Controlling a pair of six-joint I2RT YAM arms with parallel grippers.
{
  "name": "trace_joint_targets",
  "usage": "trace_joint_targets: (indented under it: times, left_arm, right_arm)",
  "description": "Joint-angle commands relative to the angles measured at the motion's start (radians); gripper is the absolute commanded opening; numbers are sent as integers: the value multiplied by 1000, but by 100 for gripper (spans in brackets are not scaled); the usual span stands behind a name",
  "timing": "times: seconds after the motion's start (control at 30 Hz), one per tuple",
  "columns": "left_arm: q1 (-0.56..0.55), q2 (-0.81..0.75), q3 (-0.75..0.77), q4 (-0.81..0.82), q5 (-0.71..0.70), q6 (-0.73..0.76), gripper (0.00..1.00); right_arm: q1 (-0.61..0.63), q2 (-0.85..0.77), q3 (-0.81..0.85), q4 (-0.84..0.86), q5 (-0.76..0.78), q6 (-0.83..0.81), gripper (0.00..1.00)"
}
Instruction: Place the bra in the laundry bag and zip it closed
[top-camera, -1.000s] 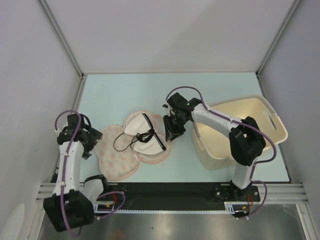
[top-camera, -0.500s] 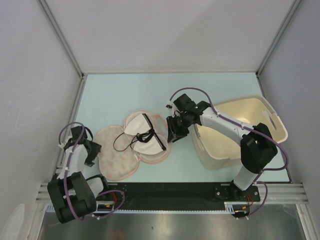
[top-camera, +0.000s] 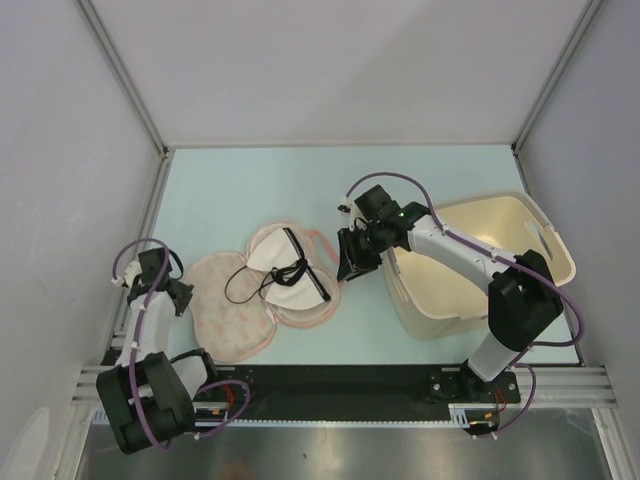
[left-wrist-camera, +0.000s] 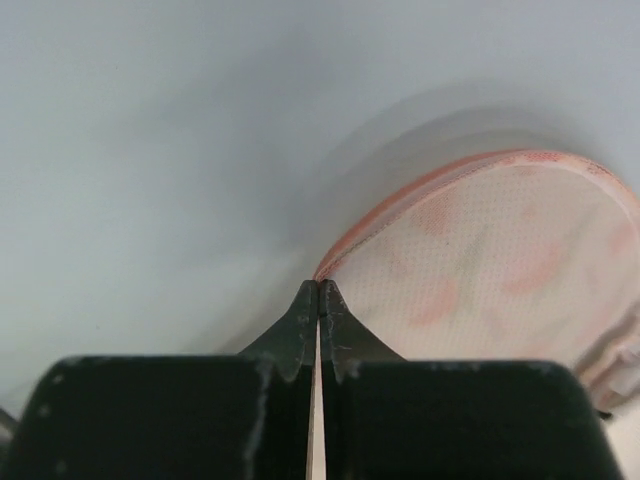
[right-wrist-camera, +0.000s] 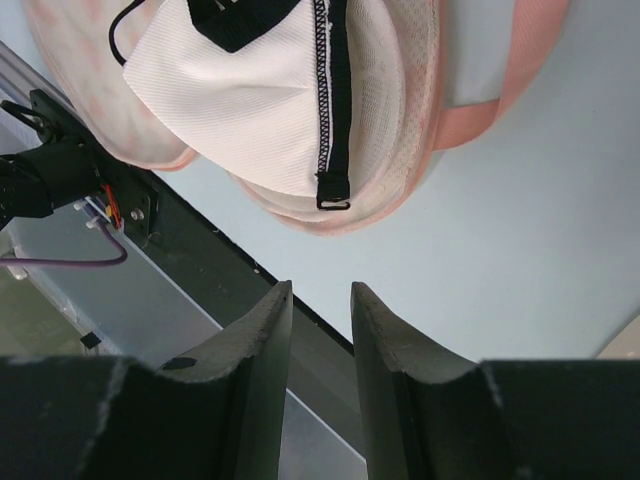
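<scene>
Just past right gripper (right-wrist-camera: 320, 290) tips, bra (right-wrist-camera: 250, 110) lies on open laundry bag (right-wrist-camera: 400, 120); jaws part open, empty. Left gripper (left-wrist-camera: 318, 292) clenched at bag rim, maybe pinching it. Folding shut, zipping not done yet.
</scene>
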Motion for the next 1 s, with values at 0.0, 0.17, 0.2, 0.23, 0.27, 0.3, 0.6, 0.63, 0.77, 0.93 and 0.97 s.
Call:
trace_joint_targets:
  times: [0.0,0.17,0.2,0.23,0.27,0.3,0.6,0.63,0.77,0.93,0.97]
  left_arm:
    - [-55,-70,152,-170,-52,20,0]
    - [-169,-147,288,-265,-115,-23,0]
    - [-183,-153,307,-303,-109,-23,0]
    - [-189,-158,339,-325,-104,-25,0]
    - [-196,-174,350,-345,-95,-26,0]
    - [-212,-185,357,-363,-60,-28,0]
    - [-435,-196,486,-449,25,-115,0]
    - [-454,-170,523,-455,13,-121,0]
    - [-509,-103,604,-474,16,-175,0]
    - [-597,-32,685,-474,-10,-210,0]
    - [-609,-17,693,-474,-20,-210,0]
  right_arm:
    - [8,-2,6,10,-19,6,35]
    - [8,30,28,-7,-22,5,35]
    - [8,36,31,-13,-19,5,35]
    - [8,47,35,-15,-15,6,35]
    - [8,53,41,-16,-7,5,35]
    - [8,59,48,-18,-4,6,35]
    - [-2,218,216,-36,28,-6,35]
    - [-2,237,232,-36,35,-9,35]
    - [-8,320,291,8,24,-15,30]
    - [-6,403,319,129,-36,9,23]
    - [-5,404,318,146,-42,12,23]
